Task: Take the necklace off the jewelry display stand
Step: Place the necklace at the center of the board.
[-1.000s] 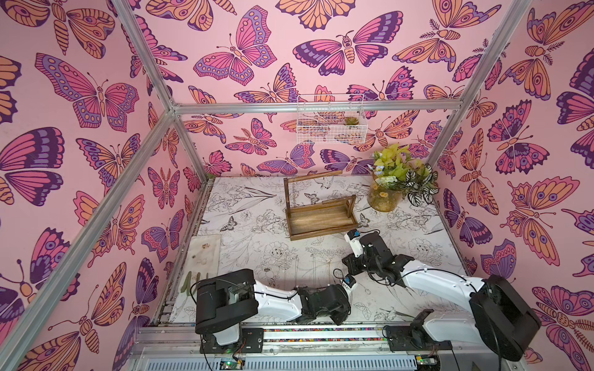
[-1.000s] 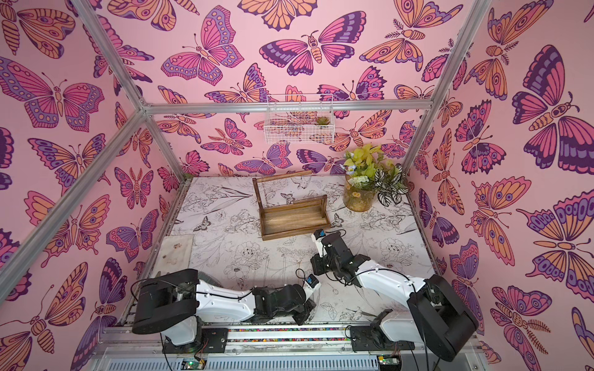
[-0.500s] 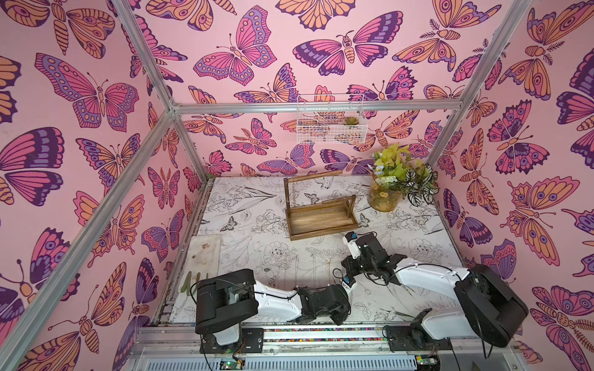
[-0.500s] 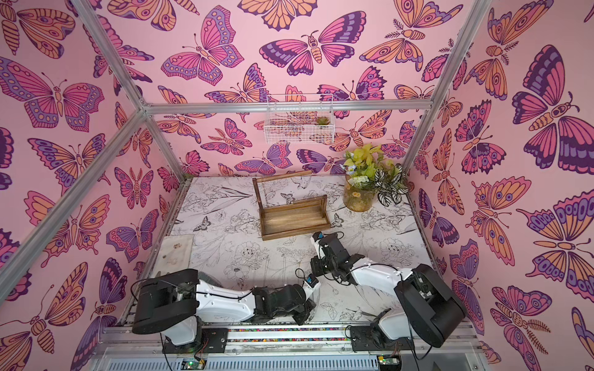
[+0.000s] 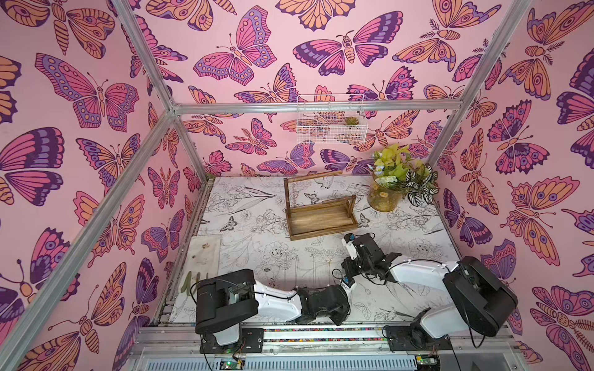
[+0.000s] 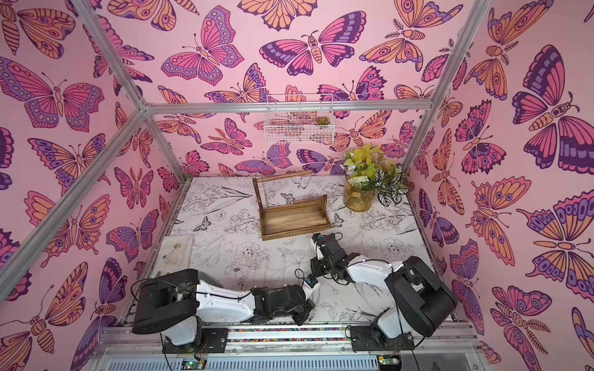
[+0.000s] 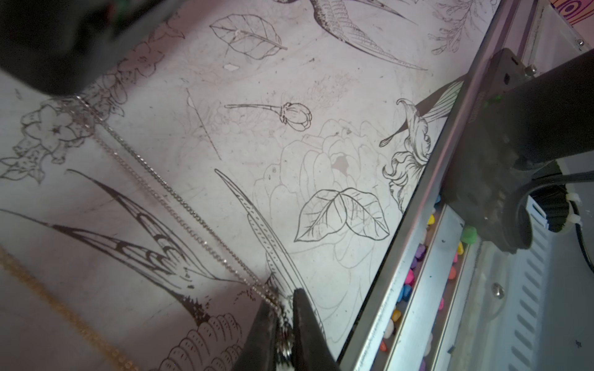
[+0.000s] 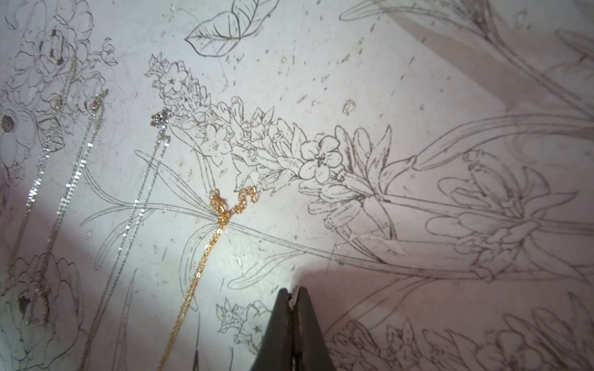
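Checked against the frames of a second back: found the right arm's (image 5: 421,273) bulky black joint (image 5: 479,298) swung in to the left, toward centre, with the right hand (image 8: 292,294) kept over almost the same spot, just near of the near right corner of the jewelry display stand (image 5: 321,221). No movement found in the left arm (image 5: 273,302). Read as a repositioning of the arm, not a carry. Saw the stand's crossbar and front rail bare in both top views, and nothing in the tray. Removal judged already done, with only the setting down and letting go left. Right hand clamped shut, with a few silver links glinting between its tips. Left hand (image 7: 283,300) all but closed, pinching the silver necklace (image 7: 183,205) by an end with small rings bunched at it. Followed the doubled chain from that pinch straight across the flower-printed surface (image 5: 257,231) until lost under a dark body, taken to be the right hand. Hence probably strung between the two hands, near of the stand and clear of its rails. Cannot tell whether lying on the surface or stretched just above it. Too fine to find in the top views. Also noted loose on the surface near the right hand: a gold chain (image 8: 205,253) and several more silver chains (image 8: 66,189), none held.
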Robot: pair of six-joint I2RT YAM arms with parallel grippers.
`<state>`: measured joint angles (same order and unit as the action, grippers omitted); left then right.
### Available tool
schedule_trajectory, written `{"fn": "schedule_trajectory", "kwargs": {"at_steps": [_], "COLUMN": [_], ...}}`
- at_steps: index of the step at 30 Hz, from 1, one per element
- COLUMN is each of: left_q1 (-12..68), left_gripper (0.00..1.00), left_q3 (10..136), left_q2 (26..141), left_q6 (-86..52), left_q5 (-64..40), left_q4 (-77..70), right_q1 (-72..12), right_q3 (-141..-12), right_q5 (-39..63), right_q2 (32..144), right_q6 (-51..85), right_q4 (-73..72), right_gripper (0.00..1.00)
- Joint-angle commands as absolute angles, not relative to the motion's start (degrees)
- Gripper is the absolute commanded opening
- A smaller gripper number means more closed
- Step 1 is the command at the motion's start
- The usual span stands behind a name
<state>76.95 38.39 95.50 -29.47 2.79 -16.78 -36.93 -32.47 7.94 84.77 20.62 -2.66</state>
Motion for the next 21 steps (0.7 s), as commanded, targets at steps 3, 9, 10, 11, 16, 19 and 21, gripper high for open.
{"fn": "schedule_trajectory", "kwargs": {"at_steps": [3, 9, 10, 11, 16, 19, 21], "left_q1": [77.52, 77.67, 77.70, 77.71, 77.87, 78.05, 78.13], "left_gripper": [0.14, 0.16, 0.16, 0.17, 0.22, 0.26, 0.27], "left_q3": [37.18, 37.00, 37.00, 37.00, 37.17, 37.09, 36.94], "left_q2": [95.45, 95.49, 95.48, 95.56, 95.96, 95.89, 95.77], "left_q6": [-29.79, -29.88, -29.93, -29.92, -30.14, -30.23, -30.30], "left_q5": [2.64, 2.47, 2.48, 2.55, 2.37, 2.55, 2.64], "left_q4": [-17.21, -17.21, -17.18, -17.20, -17.18, -17.13, -17.08], "right_q1": [-37.40, -37.41, -37.41, -37.40, -37.43, -37.40, -37.44], "right_q3": [-33.99, -33.88, -33.92, -33.92, -33.85, -33.62, -33.51], "right_q5": [6.42, 6.01, 5.76, 5.73, 5.69, 5.71, 5.71], "right_q2": [85.78, 85.78, 85.70, 85.62, 85.38, 85.26, 85.17], "right_q6": [20.92, 20.99, 21.01, 21.01, 21.00, 21.01, 21.00], "right_q4": [-2.47, -2.32, -2.31, -2.29, -2.02, -2.15, -2.18], "right_gripper": [0.00, 0.06, 0.08, 0.10, 0.15, 0.18, 0.20]}}
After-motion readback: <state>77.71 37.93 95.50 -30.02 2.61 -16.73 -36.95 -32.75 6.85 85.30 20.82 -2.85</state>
